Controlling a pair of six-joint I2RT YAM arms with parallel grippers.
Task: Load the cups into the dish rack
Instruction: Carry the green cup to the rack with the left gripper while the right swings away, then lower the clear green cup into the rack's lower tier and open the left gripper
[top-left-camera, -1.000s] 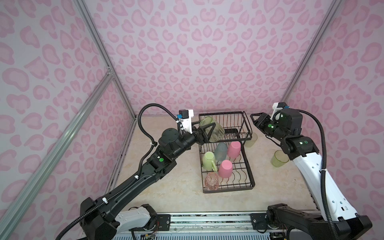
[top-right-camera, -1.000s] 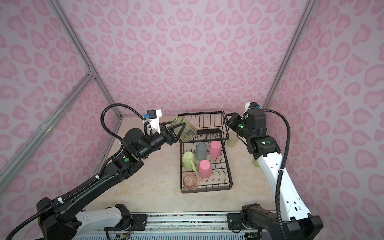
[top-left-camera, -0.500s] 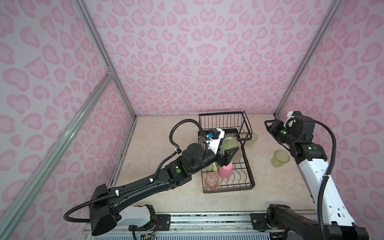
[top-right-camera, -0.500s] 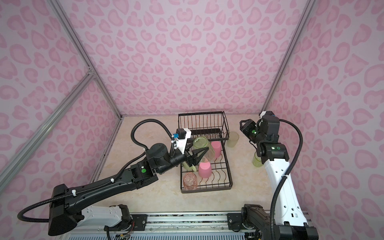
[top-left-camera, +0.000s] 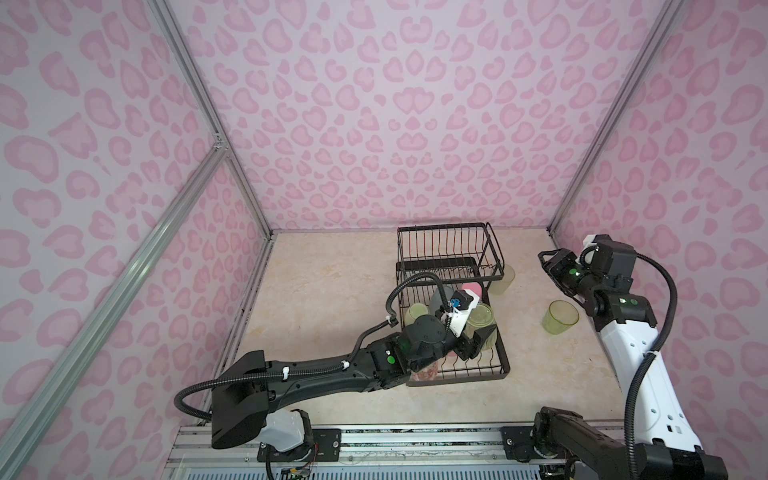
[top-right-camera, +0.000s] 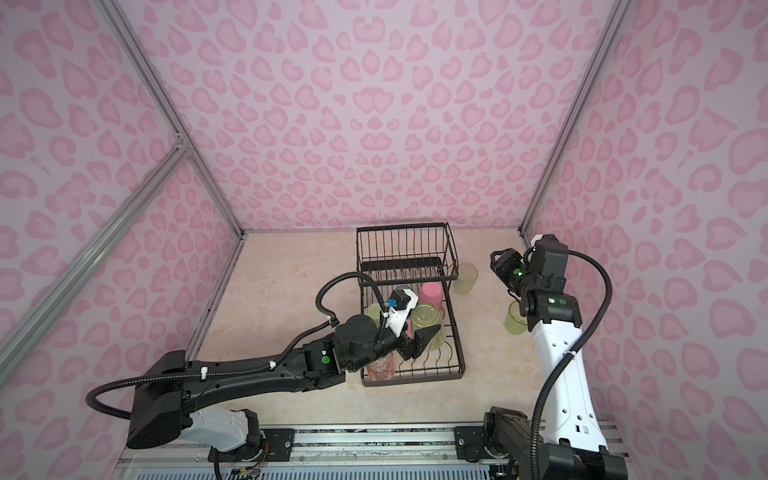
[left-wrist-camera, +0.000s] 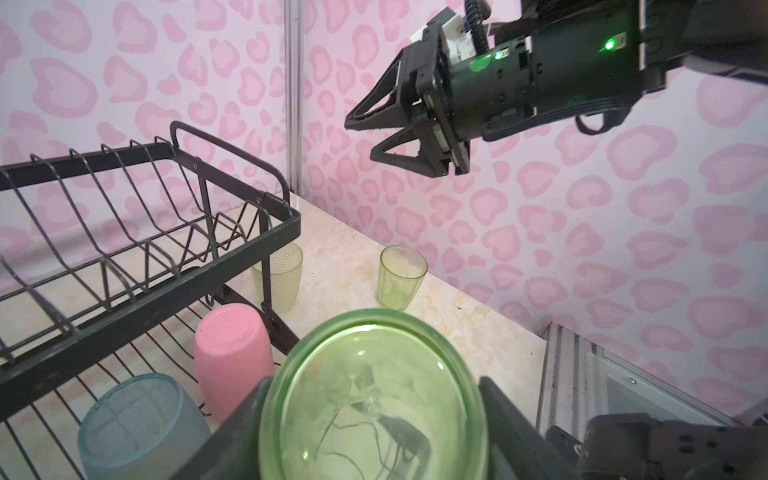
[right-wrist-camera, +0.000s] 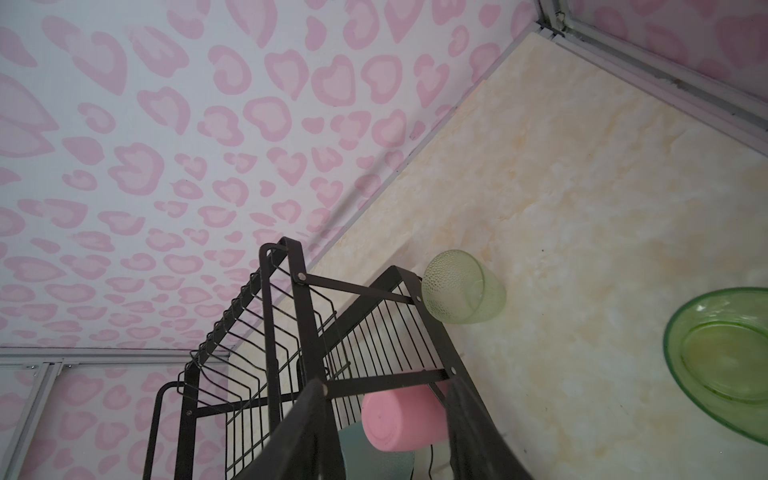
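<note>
While its base sits at lower left in both top views, the left arm (top-left-camera: 291, 374) lies low and nearly straight, reaching right to frame centre. Its left gripper (top-left-camera: 478, 340) stands over the lower right part of the dish rack (top-left-camera: 440, 227), fingers (left-wrist-camera: 511, 419) clamped on either side of a clear green glass (top-left-camera: 480, 320). That glass is inverted, base up, long axis near upright. Above it in the frame a pink tumbler (top-left-camera: 471, 288) stands base up in the tray. Right of the rack, a frosted pale green tumbler (top-left-camera: 503, 279) and a second green glass (top-left-camera: 560, 316) stand mouth up on the table (top-left-camera: 332, 291). At far right the right arm (top-left-camera: 636, 374) rises steeply and bends leftward; the right gripper (top-left-camera: 542, 255) points left, jaws partly apart, holding nothing.
</note>
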